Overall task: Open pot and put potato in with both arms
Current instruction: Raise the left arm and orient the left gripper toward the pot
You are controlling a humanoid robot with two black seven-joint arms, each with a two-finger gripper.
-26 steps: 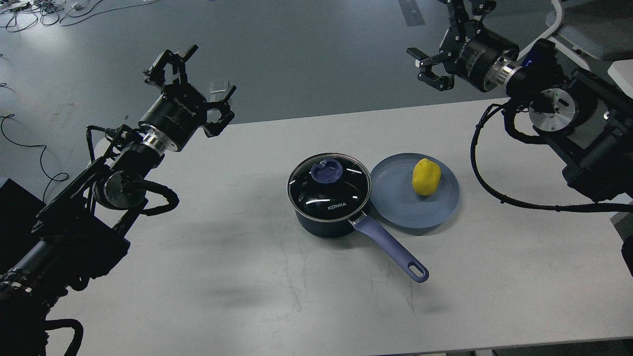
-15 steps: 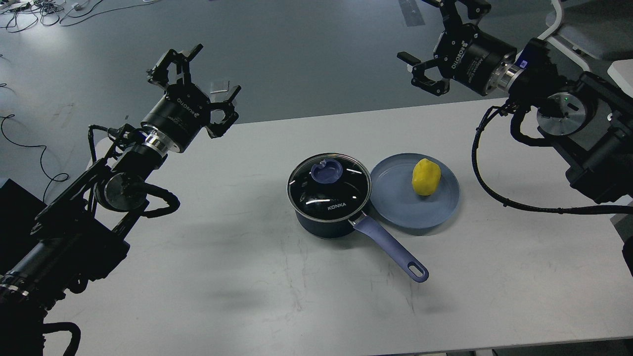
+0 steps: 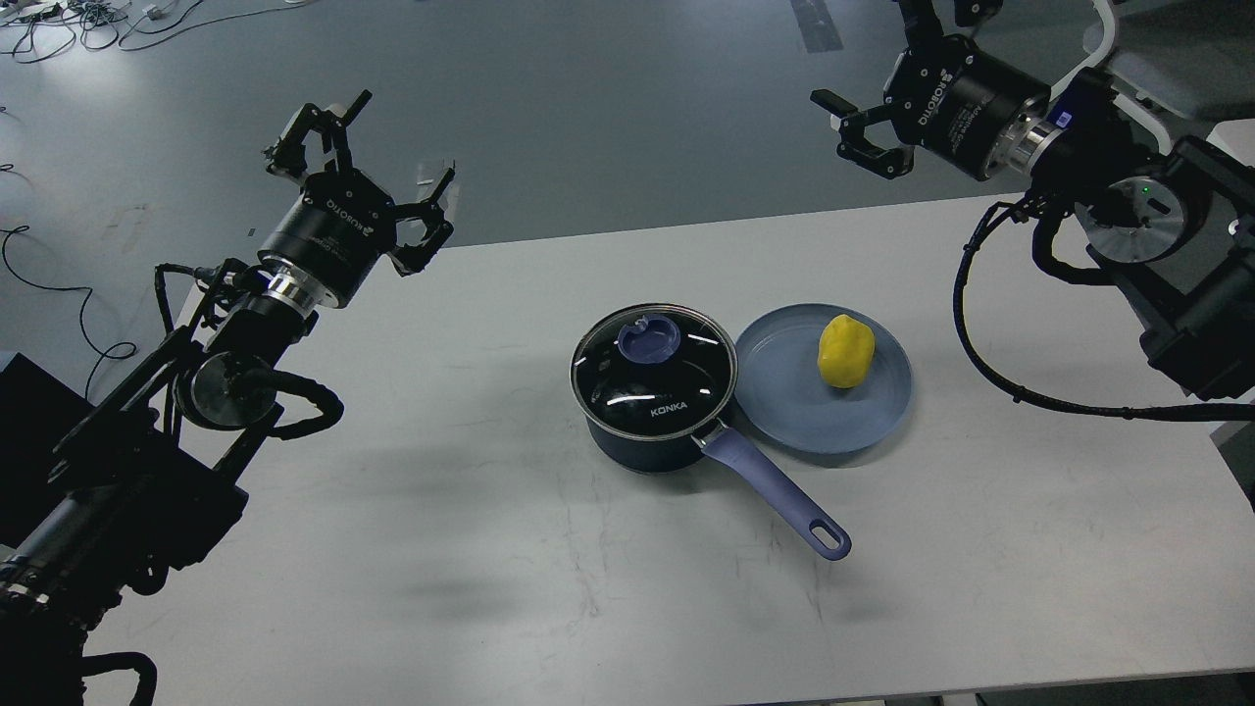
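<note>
Both claws hang open and empty above the worktop, the pot lidded and the potato on its plate.

The pot (image 3: 655,397) sits near the middle of the white worktop (image 3: 490,549) with its glass lid (image 3: 654,368) on, a purple knob (image 3: 648,338) on top and its purple handle (image 3: 775,495) pointing toward the near right. The blue plate (image 3: 784,412) lies touching the pot's right side, and the yellow potato (image 3: 845,351) rests on the plate's far part. The left claw (image 3: 397,132) is raised over the worktop's far-left corner, its 2 fingers spread wide with nothing between them. The right claw (image 3: 878,93) is held high past the far edge, also spread, though its upper finger is cut off by the frame's top.
</note>
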